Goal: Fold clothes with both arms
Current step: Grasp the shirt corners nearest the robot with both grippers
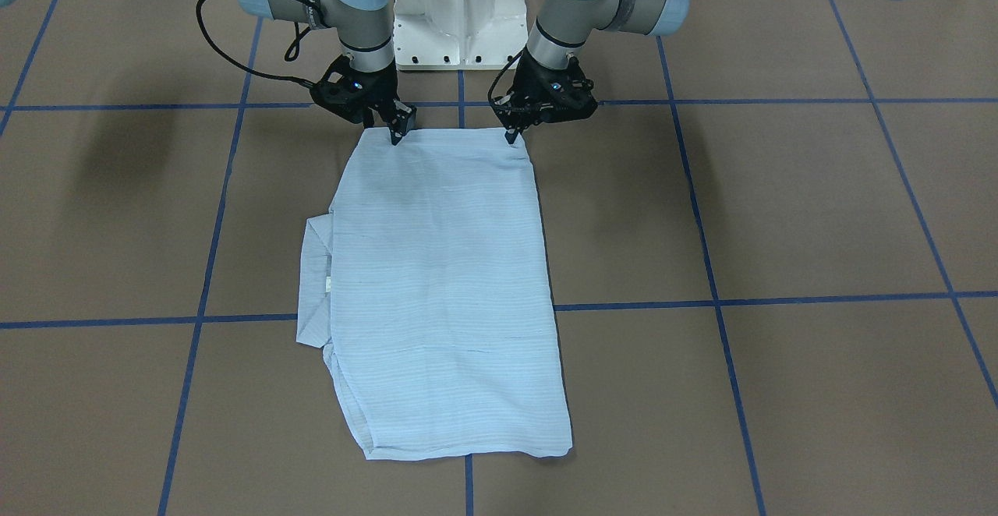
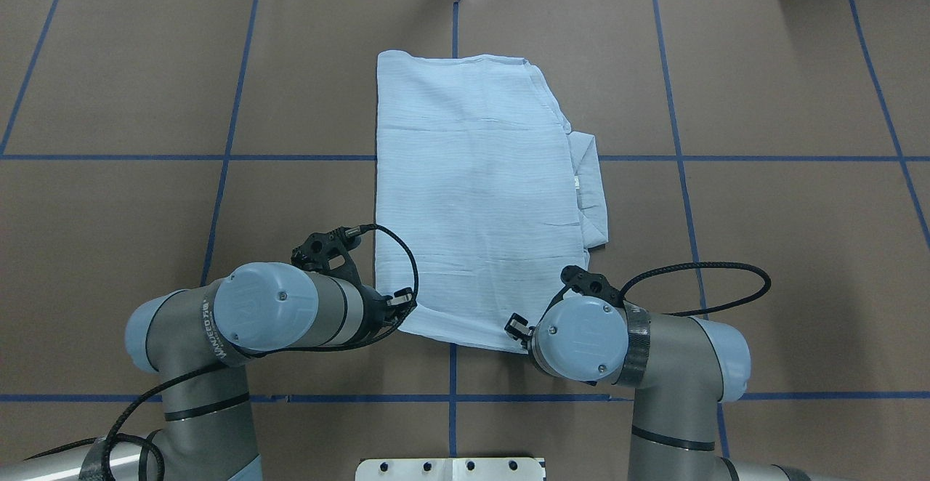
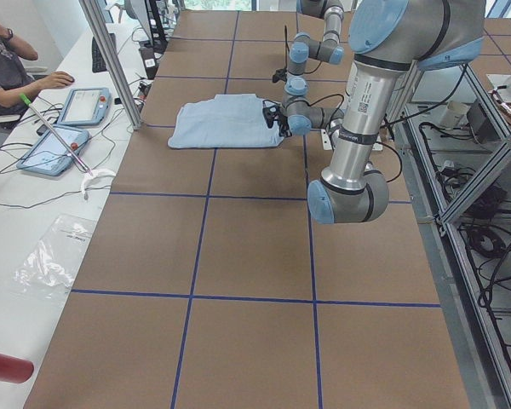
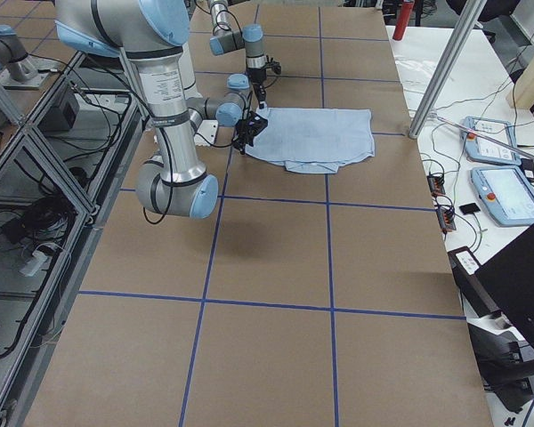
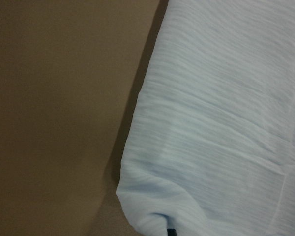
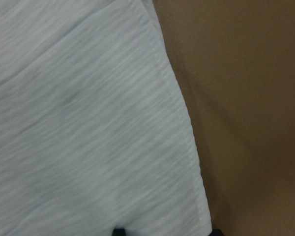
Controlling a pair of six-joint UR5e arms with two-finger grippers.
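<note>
Overhead view, left to right:

- The left arm (image 2: pixel 283 314) is brought in low over the table (image 2: pixel 145 103). The left gripper (image 2: pixel 403 299) is set at the shirt's near left corner and touches the hem.
- It is shut on the hem. In the left wrist view the cloth is bunched near the bottom and only a sliver of one black fingertip (image 5: pixel 171 231) is seen at the bottom edge.
- The shirt (image 2: pixel 472 197) is laid flat mid-table as a folded, roughly rectangular panel with its long axis running away from the robot. It lies over the blue tape lines (image 2: pixel 218 157) of the table grid. The left edge is straight.
- A folded flap (image 2: pixel 592 190) is left sticking out past the shirt's right edge, about halfway along.
- The right arm (image 2: pixel 654 350) is mirrored on the other side. The right gripper (image 2: pixel 516 326) is placed at the near right corner of the hem.
- The right gripper is seen released. In the right wrist view two fingertips (image 6: pixel 119 231) are shown spread apart, with the stitched corner edge lying between them.
- The hem between the two grippers is seen straight and down on the table in the front view.
</note>
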